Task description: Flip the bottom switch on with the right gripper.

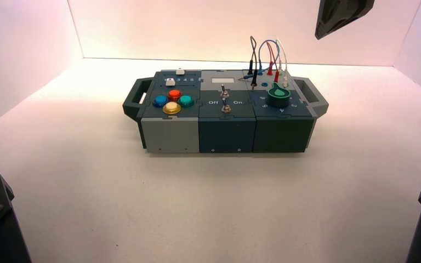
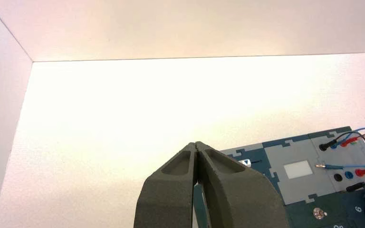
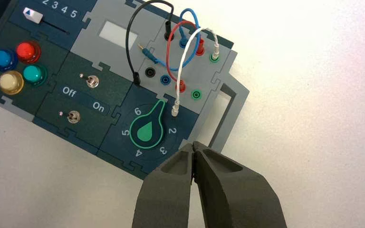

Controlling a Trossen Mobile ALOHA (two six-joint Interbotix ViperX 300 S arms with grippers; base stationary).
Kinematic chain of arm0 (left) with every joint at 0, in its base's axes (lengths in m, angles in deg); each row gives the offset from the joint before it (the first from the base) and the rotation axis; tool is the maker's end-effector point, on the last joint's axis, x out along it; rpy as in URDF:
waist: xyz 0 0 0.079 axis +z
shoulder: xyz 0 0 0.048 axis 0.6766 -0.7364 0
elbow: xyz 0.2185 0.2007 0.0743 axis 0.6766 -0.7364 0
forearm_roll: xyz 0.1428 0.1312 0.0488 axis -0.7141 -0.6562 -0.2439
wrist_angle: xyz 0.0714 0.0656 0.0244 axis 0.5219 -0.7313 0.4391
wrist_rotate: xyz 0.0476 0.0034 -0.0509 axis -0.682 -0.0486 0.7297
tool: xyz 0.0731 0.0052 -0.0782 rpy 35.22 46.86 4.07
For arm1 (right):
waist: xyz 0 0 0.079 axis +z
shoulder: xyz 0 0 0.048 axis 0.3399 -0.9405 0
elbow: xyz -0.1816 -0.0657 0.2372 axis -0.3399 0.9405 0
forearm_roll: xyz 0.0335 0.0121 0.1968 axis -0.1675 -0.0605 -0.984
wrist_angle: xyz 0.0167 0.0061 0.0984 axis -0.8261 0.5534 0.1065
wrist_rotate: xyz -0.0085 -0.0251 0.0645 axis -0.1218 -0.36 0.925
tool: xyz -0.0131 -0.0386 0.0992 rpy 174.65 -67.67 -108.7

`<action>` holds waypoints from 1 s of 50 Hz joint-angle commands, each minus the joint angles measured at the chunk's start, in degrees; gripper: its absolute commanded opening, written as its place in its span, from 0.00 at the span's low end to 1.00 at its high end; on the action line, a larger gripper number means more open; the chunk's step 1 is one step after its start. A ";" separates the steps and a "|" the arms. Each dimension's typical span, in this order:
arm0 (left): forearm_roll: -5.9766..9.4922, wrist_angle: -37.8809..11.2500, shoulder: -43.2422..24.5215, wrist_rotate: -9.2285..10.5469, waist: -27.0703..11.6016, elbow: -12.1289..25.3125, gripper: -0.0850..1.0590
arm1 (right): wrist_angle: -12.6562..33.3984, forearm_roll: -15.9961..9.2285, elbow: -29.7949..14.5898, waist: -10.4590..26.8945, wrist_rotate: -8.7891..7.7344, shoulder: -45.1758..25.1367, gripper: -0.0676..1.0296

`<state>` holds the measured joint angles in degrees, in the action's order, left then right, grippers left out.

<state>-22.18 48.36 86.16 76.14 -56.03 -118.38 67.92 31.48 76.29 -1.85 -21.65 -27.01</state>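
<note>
Bottom switch (image 3: 72, 116) leans toward Off, closed right gripper (image 3: 193, 144) near box's (image 1: 226, 135) right end, closed left gripper (image 2: 196, 144) near its left.

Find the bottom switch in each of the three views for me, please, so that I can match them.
High view: bottom switch, centre of the box's front edge, below the other toggle.
Left wrist view: cannot tell; only one toggle shows.
Right wrist view: left part of the picture, just below the "Off/On" lettering.
Shared landmark: the black wire.
</note>
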 commanded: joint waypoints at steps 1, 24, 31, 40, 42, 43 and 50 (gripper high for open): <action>-0.09 0.44 0.35 0.00 0.18 1.67 0.05 | -0.18 -0.18 -0.70 0.09 0.09 0.44 0.04; -0.09 -2.02 -0.70 0.00 0.18 2.29 0.05 | 1.23 -2.46 -1.41 1.23 0.09 0.79 0.04; 0.09 -7.73 -1.14 0.18 0.18 3.52 0.05 | 5.54 -4.13 -3.25 2.99 0.35 0.00 0.04; 0.44 -15.56 -1.05 0.35 -0.18 5.01 0.05 | 10.90 -6.86 -5.89 4.66 2.02 -1.05 0.04; 0.44 -17.31 -0.97 0.26 -0.18 5.27 0.05 | 12.22 -8.00 -6.50 5.36 2.11 -0.97 0.04; 0.44 -18.46 -0.97 0.26 -0.18 5.36 0.05 | 12.74 -8.61 -6.94 5.80 2.20 -0.88 0.04; 0.53 -24.43 -0.35 0.53 -0.18 4.57 0.05 | 14.15 -10.55 -8.53 8.70 4.57 -1.32 0.04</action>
<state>-21.83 26.39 84.58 76.23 -56.03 -114.78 81.71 21.90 70.22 5.27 -18.49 -28.50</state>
